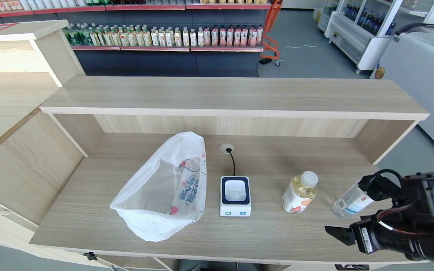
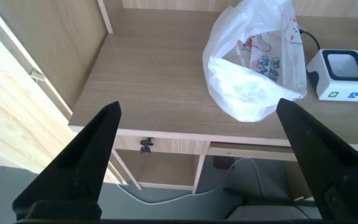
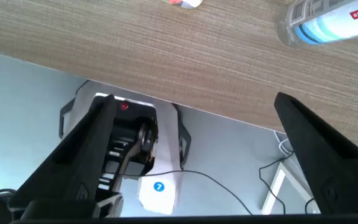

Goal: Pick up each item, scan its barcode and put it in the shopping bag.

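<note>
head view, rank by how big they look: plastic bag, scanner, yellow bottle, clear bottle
1. plastic bag, by far the largest
2. yellow bottle and scanner look about alike, so no ranking between them
3. clear bottle looks smallest, but it is partly hidden, so unsure

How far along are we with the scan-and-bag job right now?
Done: nothing that I can see; no item shows in the shopping bag.
In hand: nothing. The right pincer is open near the clear bottle; the left pincer is open, out past the counter's front edge.
Left: the clear bottle and the yellow-liquid bottle both sit on the counter to the right of the scanner, not yet scanned or bagged.
</note>
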